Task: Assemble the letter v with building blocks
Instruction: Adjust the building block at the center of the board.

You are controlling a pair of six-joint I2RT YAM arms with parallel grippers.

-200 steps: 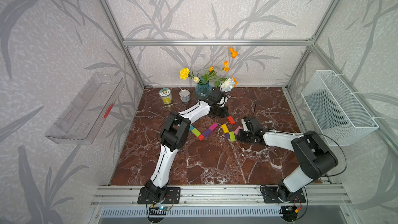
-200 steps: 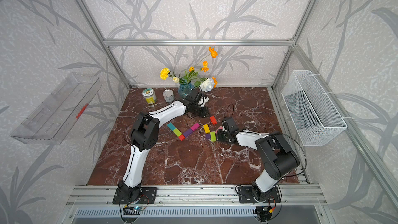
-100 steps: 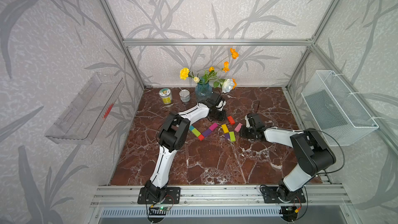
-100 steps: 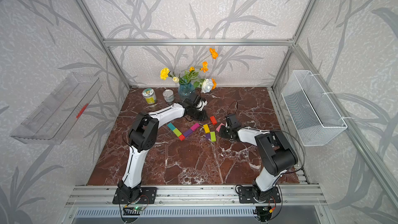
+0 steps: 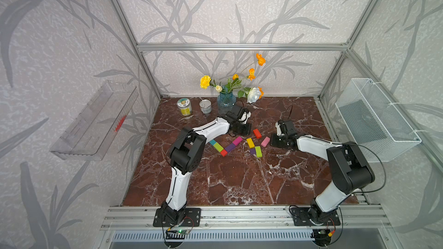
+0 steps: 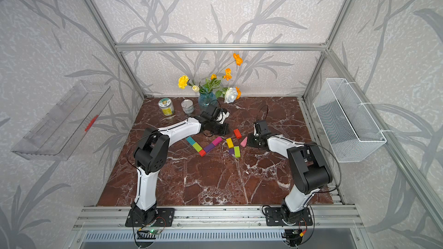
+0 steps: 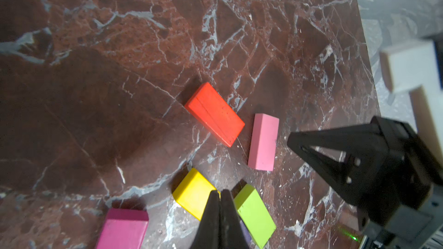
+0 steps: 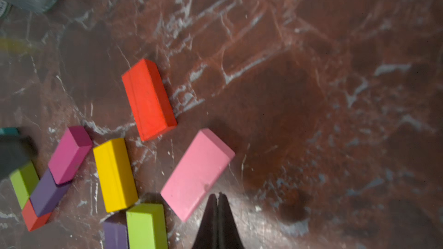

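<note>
- Left gripper [image 7: 219, 194] is closed tip to tip with nothing between its fingers; in both top views it sits just at 12 o'clock from the magenta bar [image 5: 237, 141].
- Left arm [image 5: 178, 183] rises from the near rail, folds sharply at the elbow and sends its forearm toward 2 o'clock, with the wrist low over the marble table [image 5: 239, 183].
- Teal bar [image 5: 212, 142], lime green bar [image 5: 218, 146], red cube [image 5: 223, 152], purple bar [image 5: 229, 147] and the magenta bar lie end to end in a V, its point at 6 o'clock.
- At 3 o'clock from that V lie the loose pieces: yellow bar [image 5: 250, 143], red bar [image 5: 257, 133], purple cube [image 5: 252, 151], second lime green bar [image 5: 258, 151] and pink bar [image 5: 265, 141].
- Right gripper [image 8: 217, 197] is also pressed closed and empty, its tips just beside the pink bar on its 3 o'clock side.
- Right arm [image 5: 311, 143] climbs from the rail, folds at the elbow and reaches low toward 10 o'clock.
</note>
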